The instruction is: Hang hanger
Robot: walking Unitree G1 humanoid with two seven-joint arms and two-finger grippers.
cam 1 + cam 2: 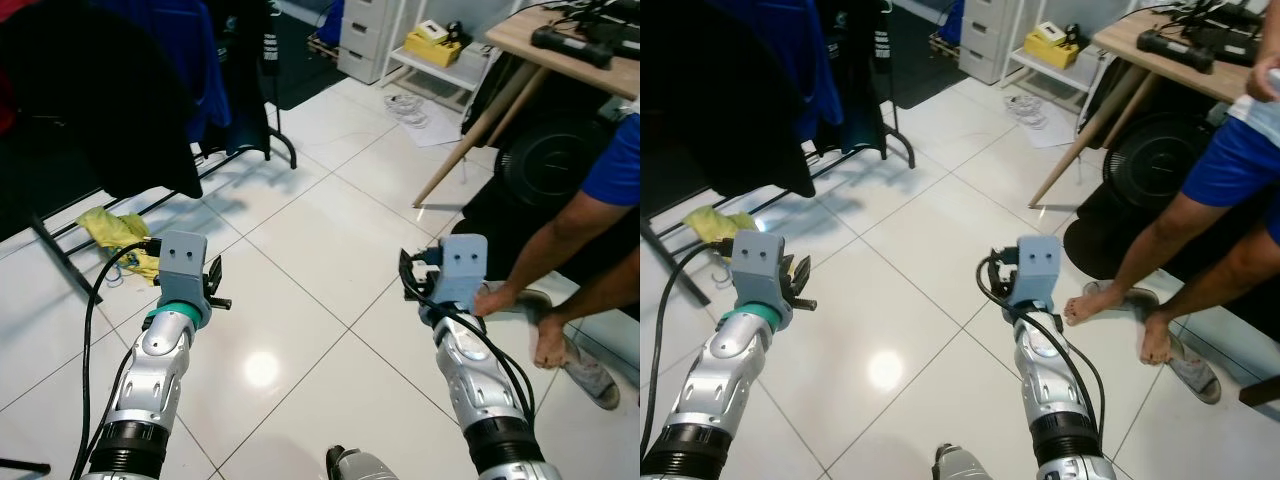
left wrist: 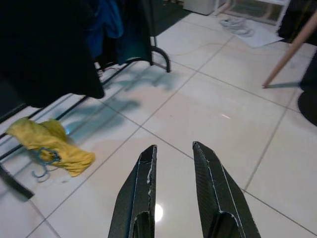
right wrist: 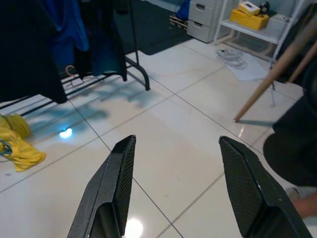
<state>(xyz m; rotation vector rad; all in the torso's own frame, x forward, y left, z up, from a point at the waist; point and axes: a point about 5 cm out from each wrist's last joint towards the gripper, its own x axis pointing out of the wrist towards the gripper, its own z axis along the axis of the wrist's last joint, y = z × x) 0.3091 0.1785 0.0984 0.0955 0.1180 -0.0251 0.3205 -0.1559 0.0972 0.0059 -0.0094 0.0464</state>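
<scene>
Left gripper (image 2: 173,193) narrowly parted, right gripper (image 3: 181,188) spread wide, both holding nothing above white tile floor (image 1: 330,230); hanger (image 2: 44,161) lies on yellow cloth (image 2: 47,144)

Both silver arms reach forward and down over the floor, side by side and well apart. The left gripper (image 2: 173,163) holds nothing, its black fingers a narrow gap apart, seemingly part-open. The right gripper (image 3: 178,163) is spread wide, also empty.

Bright, sharp; glare on floor tiles (image 1: 262,368)
</scene>
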